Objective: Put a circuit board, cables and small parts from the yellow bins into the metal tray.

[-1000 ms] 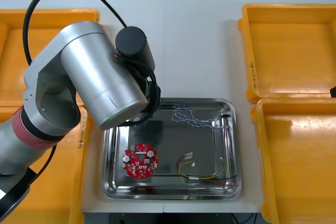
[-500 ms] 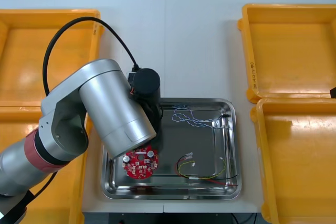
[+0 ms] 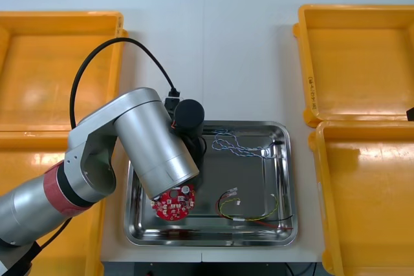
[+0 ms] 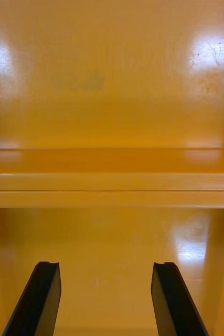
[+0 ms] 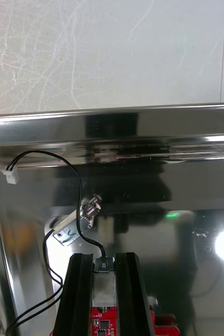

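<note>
- Grips a small metal part with a black cable (image 5: 78,189) with the left tool (image 5: 104,260), fingers apart by just the part's width.
- Holds that tool low over the left part of the tray (image 3: 226,172), right above the board (image 3: 173,205); cannot tell whether fingers and board touch.
- Board: red and round, flat in the tray's near-left corner, its far-left edge hidden under the left arm (image 3: 145,140) in the front view.
- Just beyond the fingertips, on the tray's shiny floor: another metal part (image 5: 76,224), lying askew, with the black cable running across it.
- Past the part: the black cable arching on toward the tray's wall and ending in a small white plug, loose on the floor.
- Right of the board, in the tray's near-right part: a red-yellow cable (image 3: 252,219) in a loose loop, apart from the board.
- Farther back, along the tray's far side: a blue-white cable (image 3: 238,146), strung from mid-tray toward the far-right corner.
- Around the tray: light worktop (image 3: 246,50), with yellow bins (image 3: 362,63) two at each side.
- Holds the right tool (image 4: 105,270) open, fingers well apart with nothing between them, over the bare floor of one of the bins, a rim crossing beyond the tips.
</note>
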